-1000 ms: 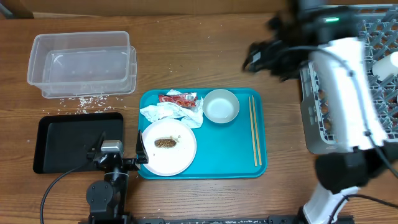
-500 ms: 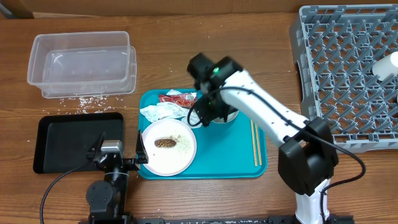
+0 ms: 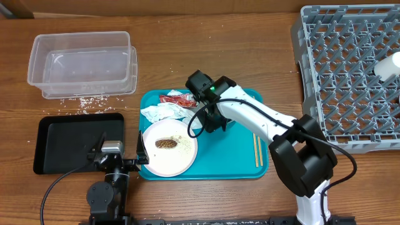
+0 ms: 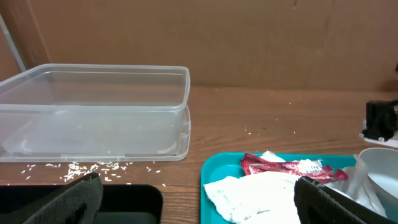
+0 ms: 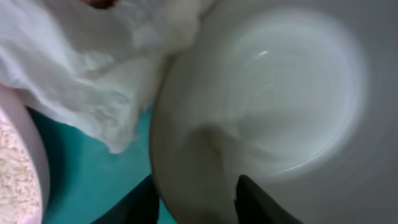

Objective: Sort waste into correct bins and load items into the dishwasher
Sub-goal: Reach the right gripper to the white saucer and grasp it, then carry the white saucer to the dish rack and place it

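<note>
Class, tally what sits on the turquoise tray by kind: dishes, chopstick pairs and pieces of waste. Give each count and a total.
Dishes: 2, the plate and the bowl
Chopstick pairs: 1, the chopsticks
Waste pieces: 3, the napkin, the wrapper and the food scrap on the plate
Total: 6
</note>
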### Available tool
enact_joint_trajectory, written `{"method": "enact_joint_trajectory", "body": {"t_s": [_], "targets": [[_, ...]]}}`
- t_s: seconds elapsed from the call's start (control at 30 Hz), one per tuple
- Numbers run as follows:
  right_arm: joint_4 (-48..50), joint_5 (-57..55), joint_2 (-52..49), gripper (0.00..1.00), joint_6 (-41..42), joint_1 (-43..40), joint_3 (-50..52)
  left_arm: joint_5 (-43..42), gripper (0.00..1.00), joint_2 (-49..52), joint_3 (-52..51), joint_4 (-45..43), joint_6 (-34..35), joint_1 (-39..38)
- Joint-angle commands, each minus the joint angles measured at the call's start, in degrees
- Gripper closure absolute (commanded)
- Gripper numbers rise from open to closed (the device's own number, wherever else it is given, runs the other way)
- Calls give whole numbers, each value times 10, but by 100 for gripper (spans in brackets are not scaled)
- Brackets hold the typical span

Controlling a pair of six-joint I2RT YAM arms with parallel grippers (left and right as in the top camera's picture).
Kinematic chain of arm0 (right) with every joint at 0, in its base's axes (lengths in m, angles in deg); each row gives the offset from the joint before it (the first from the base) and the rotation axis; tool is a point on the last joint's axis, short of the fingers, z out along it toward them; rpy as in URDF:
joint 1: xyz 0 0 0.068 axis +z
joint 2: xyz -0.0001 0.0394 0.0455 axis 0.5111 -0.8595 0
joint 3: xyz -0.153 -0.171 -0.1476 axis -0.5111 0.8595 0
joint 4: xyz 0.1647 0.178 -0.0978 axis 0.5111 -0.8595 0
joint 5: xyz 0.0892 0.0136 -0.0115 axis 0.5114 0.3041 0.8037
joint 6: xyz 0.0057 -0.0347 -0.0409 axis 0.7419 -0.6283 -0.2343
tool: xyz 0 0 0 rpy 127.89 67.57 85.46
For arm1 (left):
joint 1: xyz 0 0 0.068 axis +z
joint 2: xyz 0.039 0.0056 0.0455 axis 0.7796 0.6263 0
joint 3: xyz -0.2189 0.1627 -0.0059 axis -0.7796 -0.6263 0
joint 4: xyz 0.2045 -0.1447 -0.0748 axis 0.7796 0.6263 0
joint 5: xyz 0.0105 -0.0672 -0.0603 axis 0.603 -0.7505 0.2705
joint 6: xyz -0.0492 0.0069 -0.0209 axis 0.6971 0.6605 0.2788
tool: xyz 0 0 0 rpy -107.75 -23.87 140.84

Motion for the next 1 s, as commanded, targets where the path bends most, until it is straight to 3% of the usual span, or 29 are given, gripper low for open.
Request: {"method": "enact_joint_trajectory", "body": {"t_s": [0.0,0.1,0.23,0.53,0.77,0.87,0.97], "targets": [[-4,-10,0,70,3,-2,-5,3,0,-6,-2,1,-12,3],[-36,-10,0,96,6,-2,-30,3,0,-6,-2,1,-13,3],[-84,-24,6,96,14,-3,-91,3,0,-6,-2,1,-12,3],[-230,-212,50,96,113,-49,-297,3,0,-6,-2,1,-13,3],[-243,-212,103,96,199,-266,-351,3,0,-6,-2,1,-13,3],[-243,-87,103,96,169,-395,-350,3,0,-6,-2,1,-12,3],[-234,118,91,96,72,-514,-345,3,0,-6,-2,1,-12,3]]}}
